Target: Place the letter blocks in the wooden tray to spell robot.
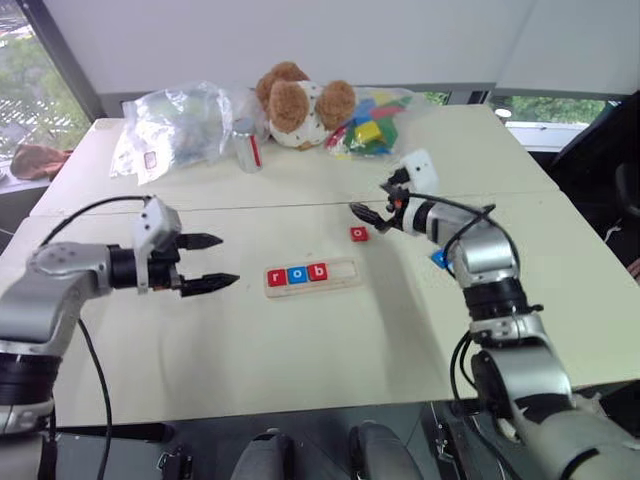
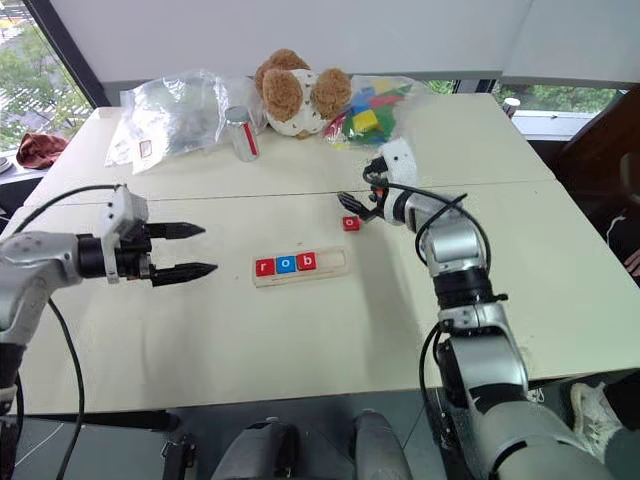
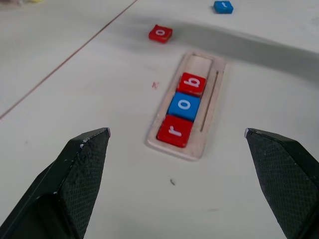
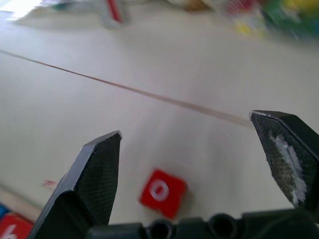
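Both grippers are hovering over the near part of the worktop. Left gripper is on the left, pointing twd the wooden tray, its jaws standing wide apart w/ nothing between them. Right gripper is on the right, a bit farther back, pointing left and slightly down; its jaws are also wide apart and are holding nothing.

Wooden tray is lying flat near the middle of the worktop, between the 2 grippers. Three letter blocks are sitting in its groove, touching side by side: red r, blue o, red b. Right end of the tray is showing bare wood.

Red o block is lying loose on the worktop, behind the tray's right end and just under the right gripper's tips; in the right wrist view it is sitting between the 2 fingers but below them, not touched. Blue block is lying farther to the right, partly hidden behind the right arm; its letter I cannot read for sure.

At the far side of the worktop: a teddy bear, a small can w/ red label just left of it, a clear plastic bag farther left, and a bag of coloured toy blocks to the right of the bear
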